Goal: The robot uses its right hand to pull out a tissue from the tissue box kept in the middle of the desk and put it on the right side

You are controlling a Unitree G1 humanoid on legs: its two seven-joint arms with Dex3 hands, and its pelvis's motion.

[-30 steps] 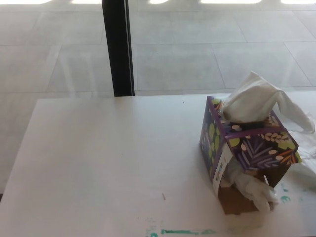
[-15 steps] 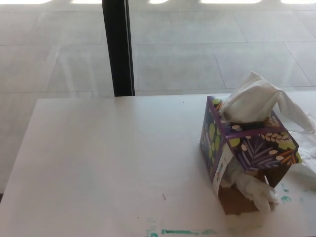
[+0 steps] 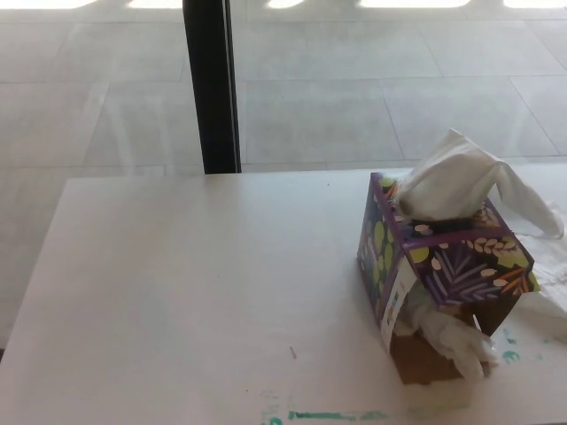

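Almost nothing had moved since the earlier frames: the whole view shifted very slightly, which reads as camera drift and not as motion of any object. Tissue box (image 3: 443, 274) sat in the same spot on the surface (image 3: 195, 292), toward the picture's right, with its near side torn open and crumpled tissue spilling from the tear. One tissue (image 3: 465, 181) stood up out of the top slot, puffed and drooping toward the right edge. More white tissue (image 3: 551, 283) lay on the surface just beside the box on its right, partly cut off by the frame edge.

Neither robot hand appeared in the view, so no position could be given relative to a hand, and whether the fingers were spread or pressed together could not be told. No contact with the box or the standing tissue was visible.

Judgement: the moment fell between pulls. The loose sheets at the right suggest some tissue already placed there; the upright tissue was the likely next target. The torn box looked light and may lift or slide when the sheet is drawn upward.
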